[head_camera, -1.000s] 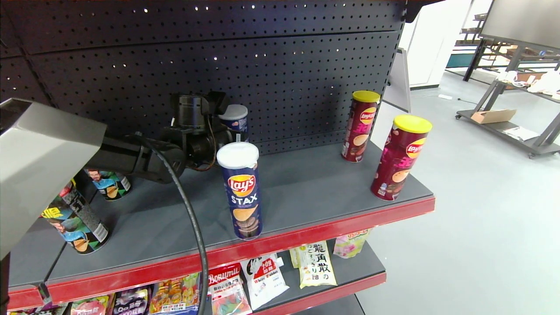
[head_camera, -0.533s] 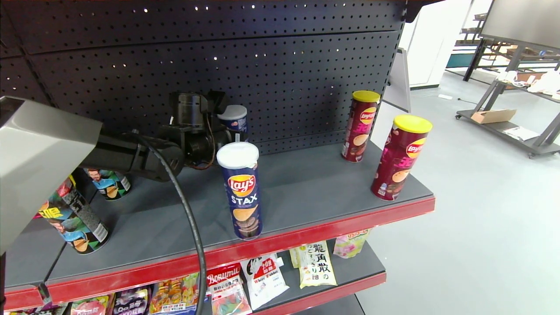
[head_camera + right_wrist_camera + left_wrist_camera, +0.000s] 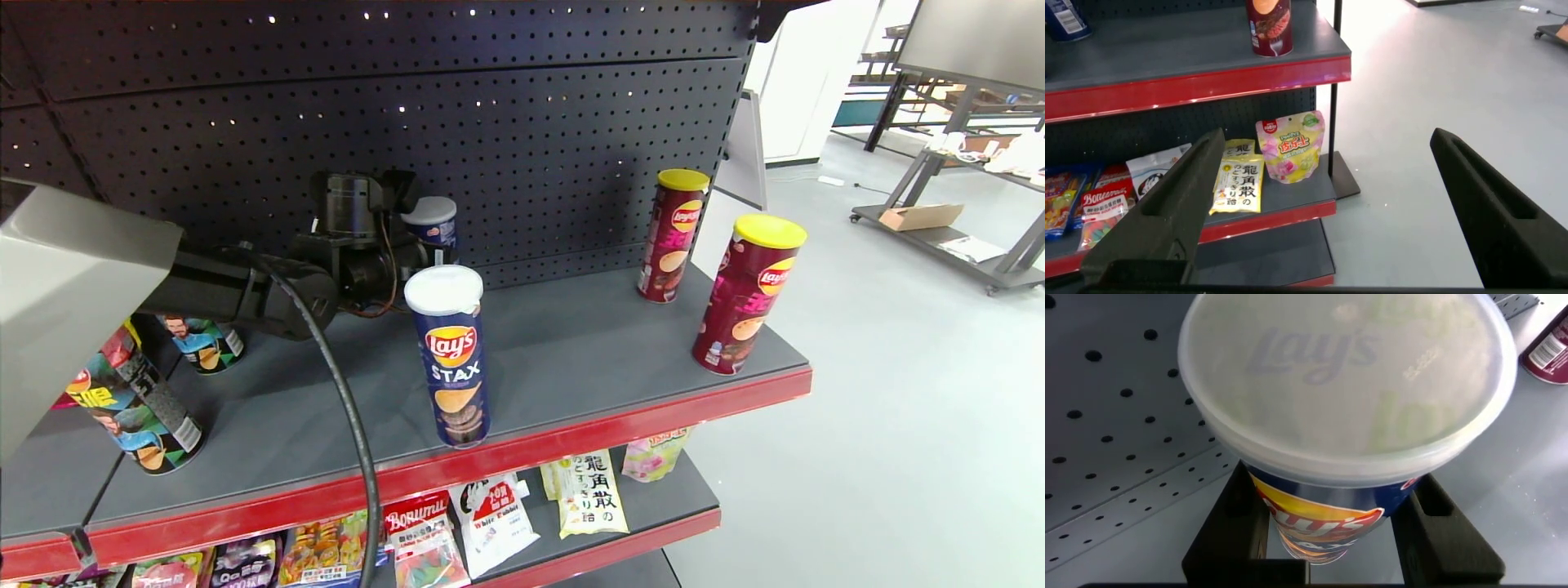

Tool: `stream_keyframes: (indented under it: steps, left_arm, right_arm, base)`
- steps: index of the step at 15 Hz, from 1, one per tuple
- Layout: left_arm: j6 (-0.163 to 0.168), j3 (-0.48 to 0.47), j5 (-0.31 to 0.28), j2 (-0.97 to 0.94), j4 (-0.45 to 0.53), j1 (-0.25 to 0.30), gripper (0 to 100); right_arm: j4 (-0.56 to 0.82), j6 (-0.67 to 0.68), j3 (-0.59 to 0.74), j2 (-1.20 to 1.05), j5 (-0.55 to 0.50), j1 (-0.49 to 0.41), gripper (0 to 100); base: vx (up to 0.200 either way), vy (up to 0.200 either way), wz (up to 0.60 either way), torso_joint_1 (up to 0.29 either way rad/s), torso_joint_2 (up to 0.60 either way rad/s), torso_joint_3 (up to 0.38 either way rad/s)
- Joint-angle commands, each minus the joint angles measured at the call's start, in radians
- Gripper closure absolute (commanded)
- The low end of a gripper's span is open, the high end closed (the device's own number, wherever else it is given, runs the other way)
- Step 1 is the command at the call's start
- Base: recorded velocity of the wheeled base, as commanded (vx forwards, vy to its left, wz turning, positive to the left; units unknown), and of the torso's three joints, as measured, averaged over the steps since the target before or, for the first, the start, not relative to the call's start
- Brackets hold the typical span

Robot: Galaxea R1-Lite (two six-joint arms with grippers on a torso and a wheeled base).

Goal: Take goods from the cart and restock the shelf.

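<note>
1. Between the fingers of the left claw [image 3: 1331, 551] stands a dark blue chip can [image 3: 1347, 392] with a cloudy white lid. It is clamped on both sides, upright, at the back of the shelf [image 3: 571, 343] close to the pegboard [image 3: 531, 147]. Whether its base touches the board is hidden.
2. Compared with a second ago, the left arm and its can have slid slightly leftward along the pegboard; every other can stands as before.
3. Its label carries a round yellow-and-red logo, and faint raised lettering runs across the lid.
4. Just in front of that claw, at the shelf's front edge, stands a second blue can [image 3: 451, 359] of the same look.
5. Well to the claw's right are a maroon can [image 3: 674, 237] and a nearer maroon can [image 3: 747, 294], both yellow-lidded.
6. Lower down, the right claw [image 3: 1323, 212] gapes wide and holds nothing, with snack bags [image 3: 1290, 147] on the lower shelf beyond it.
</note>
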Motion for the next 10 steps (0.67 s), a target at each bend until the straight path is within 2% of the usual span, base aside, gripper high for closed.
stream_keyframes:
  steps: [1,2,8,10]
  left_arm:
    - [0.000,0.001,0.001,-0.001,0.000,0.000,100]
    - [0.000,0.001,-0.001,-0.001,0.000,0.000,0]
    - [-0.002,0.004,0.001,-0.018,0.000,0.000,0]
    - [-0.002,0.053,0.001,-0.052,0.000,0.002,0]
  right_arm:
    - [0.000,0.000,-0.001,0.001,0.000,0.000,0]
    - [0.000,0.000,-0.001,0.001,0.000,0.000,0]
    - [0.000,0.000,-0.001,0.001,0.000,0.000,0]
    - [0.000,0.000,-0.001,0.001,0.000,0.000,0]
  base:
    - [0.000,0.000,0.00,0.000,0.00,0.000]
    - [0.000,0.000,0.00,0.000,0.00,0.000]
    - [0.000,0.000,0.00,0.000,0.00,0.000]
    - [0.000,0.000,0.00,0.000,0.00,0.000]
